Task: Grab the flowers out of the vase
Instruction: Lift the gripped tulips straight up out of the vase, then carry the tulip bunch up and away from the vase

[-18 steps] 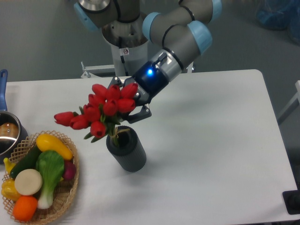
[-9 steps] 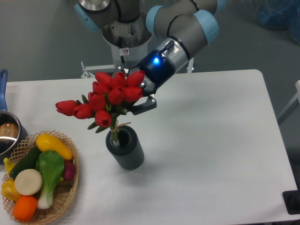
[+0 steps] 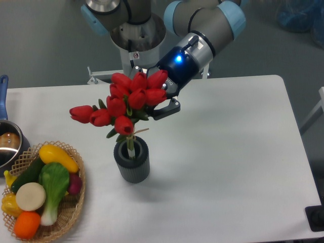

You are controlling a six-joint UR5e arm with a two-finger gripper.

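- The flowers (image 3: 129, 101), a bunch of red tulip buds with green leaves, sit above the vase (image 3: 132, 161); one bud sticks out to the left, away from the rest.
- Their short green stems reach down to the round mouth of the vase, and the lowest ends are just inside its rim, so the bunch is not clear of it.
- A thin pale tie shows around the stems just under the lowest bud.
- The vase, a dark grey ribbed cylinder, stands upright on the white table (image 3: 228, 152), a little left of the table's middle.
- The end effector (image 3: 163, 100) is closed on the flowers, gripping the bunch from the right at the height of the buds; one dark finger (image 3: 169, 109) shows just right of the blooms, while the other is hidden behind them.
- A blue light glows on the body of the end effector, and the grey arm with light-blue joints (image 3: 207, 20) slants up and to the right from it.
- At the table's front left corner lies a woven basket (image 3: 76, 207), well apart from the vase, filled with yellow, green, white, orange and dark-red produce.
- At the left edge, beyond the basket, part of a steel pot (image 3: 7, 144) with a blue handle is in view.
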